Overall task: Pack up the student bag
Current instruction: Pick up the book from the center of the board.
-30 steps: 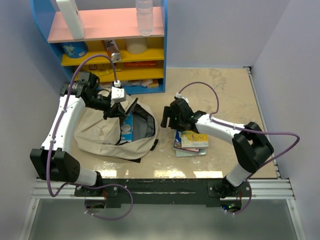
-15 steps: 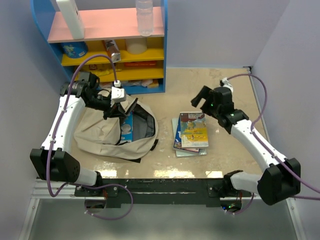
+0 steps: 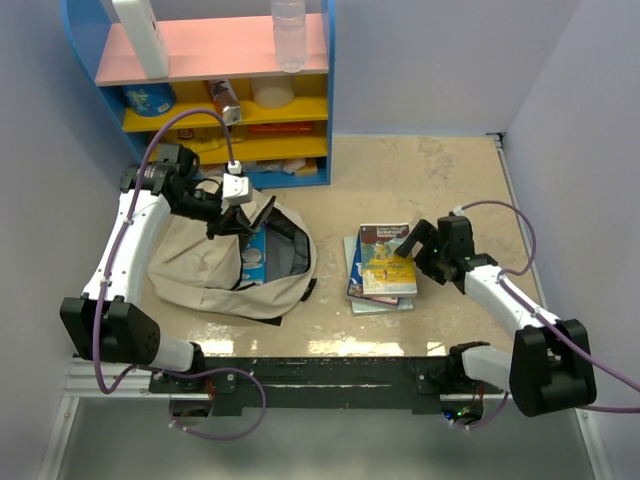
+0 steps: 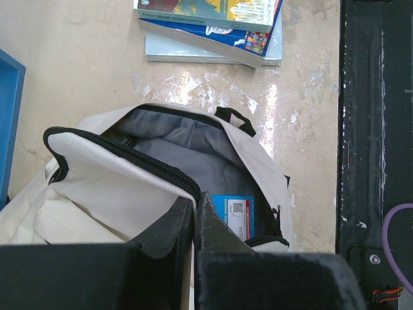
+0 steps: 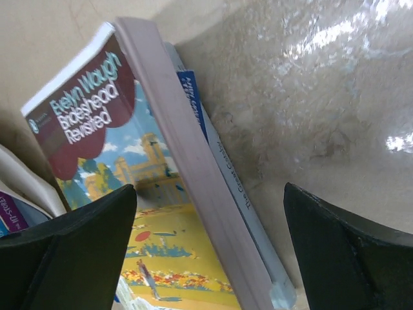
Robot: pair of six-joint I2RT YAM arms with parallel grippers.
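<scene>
Left side of the table: the soft cream fabric backpack (image 3: 205,270) lies slumped on its back, mouth gaping toward the middle. The left gripper (image 3: 238,218) has its two black fingers (image 4: 174,226) pressed together on the black-zippered rim of the flap, holding that edge up. Down in the grey lining sits a flat blue book (image 4: 233,216), barcode showing.

Across a bare strip of table lies a small stack of paperbacks (image 3: 380,265), its edges fanned unevenly. The top one, a glossy yellow-and-blue cover with a maroon title patch (image 5: 97,148), reads "Evelyn Waugh, Brideshead Revisited". The right gripper (image 3: 413,246) hangs low at the stack's right edge, claw spread wide, one dark finger (image 5: 71,258) over the cover and the other out over the table, nothing pinched. From the wrist view I can't tell whether it touches the book.

Behind the backpack stands a blue shelf unit (image 3: 328,90) with pink and yellow boards, cluttered with small items, a clear plastic bottle (image 3: 288,35) on top. A purple cable (image 3: 190,120) loops over the left arm.

The table (image 3: 440,180) is beige, mottled like stone and shiny, catching glare. A black rail (image 3: 320,370) runs along its near edge. Plain pale walls close in on three sides.
</scene>
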